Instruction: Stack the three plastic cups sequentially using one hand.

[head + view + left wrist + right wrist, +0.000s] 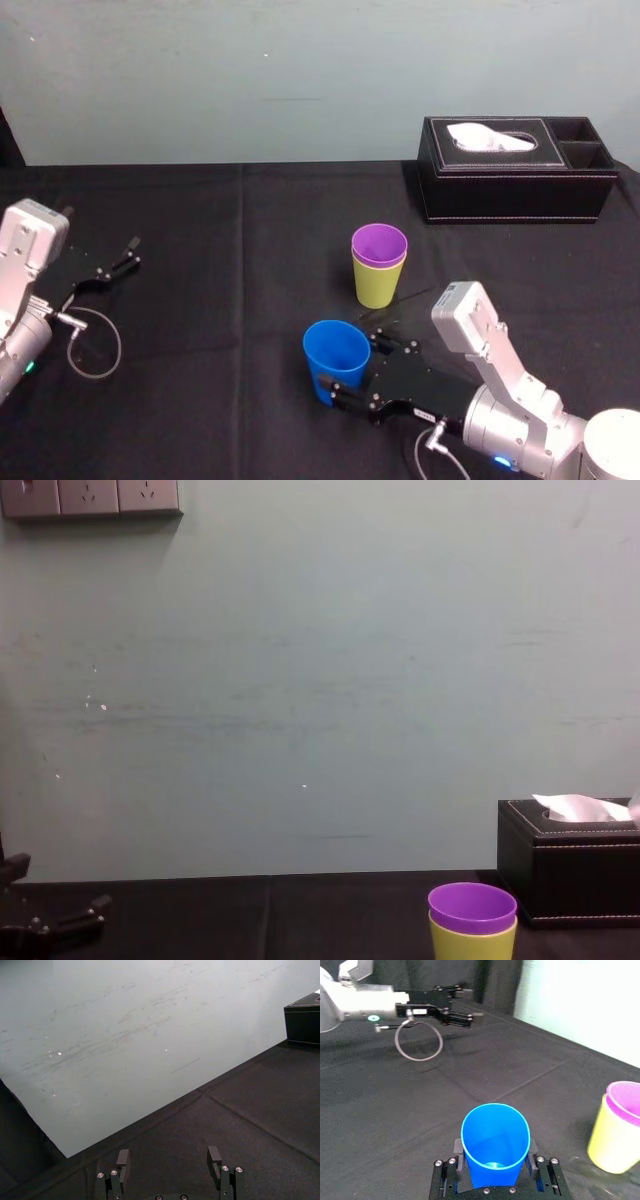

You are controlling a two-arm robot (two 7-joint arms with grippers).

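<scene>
right gripper (352, 371) clamped, left gripper (126, 256) spread, parked

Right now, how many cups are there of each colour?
Blue cup: 1, gripped by the right claw
Purple cup: 1, nested in the yellow-green one
Yellow-green cup: 1
Total: 3 cups
The left claw sits open, far off at the table's left.
</scene>
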